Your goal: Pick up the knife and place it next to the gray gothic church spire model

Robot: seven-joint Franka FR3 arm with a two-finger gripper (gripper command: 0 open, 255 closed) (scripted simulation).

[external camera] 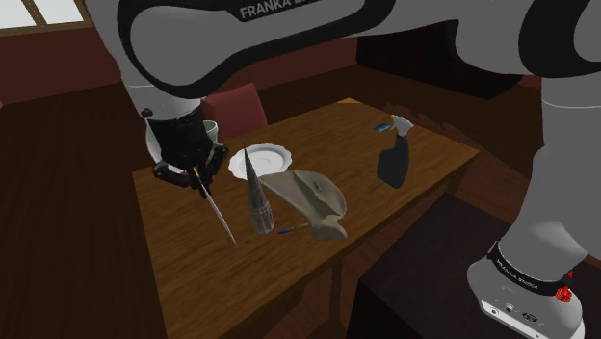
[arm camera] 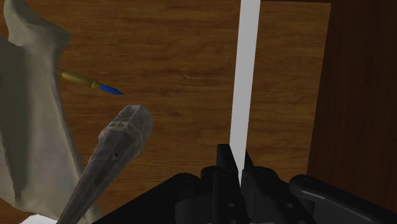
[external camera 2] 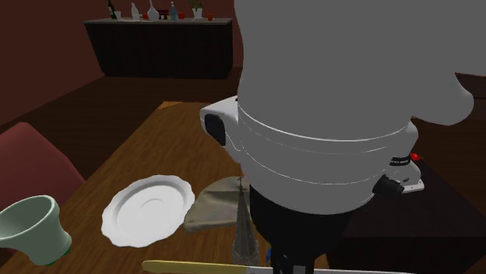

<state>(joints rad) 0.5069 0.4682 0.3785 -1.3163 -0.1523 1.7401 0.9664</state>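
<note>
- Firmly clasped, the knife (arm camera: 245,83) juts out from the gripper (arm camera: 236,167), whose two black fingers are pinched on it, the pale blade running away from them.
- Set against the spire model (external camera: 255,193), the knife hangs just to the shoulder view's left, apart from it. The blade slants down toward the wooden table (external camera: 183,250); whether the tip touches the wood cannot be told.
- The spire model is a dark grey cone standing on the table, point up.
- Just behind the spire model lies a white plate (external camera: 262,159), and a pale green cup (external camera 2: 31,226) sits beyond that plate.
- On the spire model's shoulder-view right, close against it, lies a pale bone-coloured shape (external camera: 313,197). A brass pen (arm camera: 92,83) with a blue tip lies near the spire model's base.
- Well apart from the spire model, farther to the shoulder view's right, stands a dark spray bottle (external camera: 395,159).
</note>
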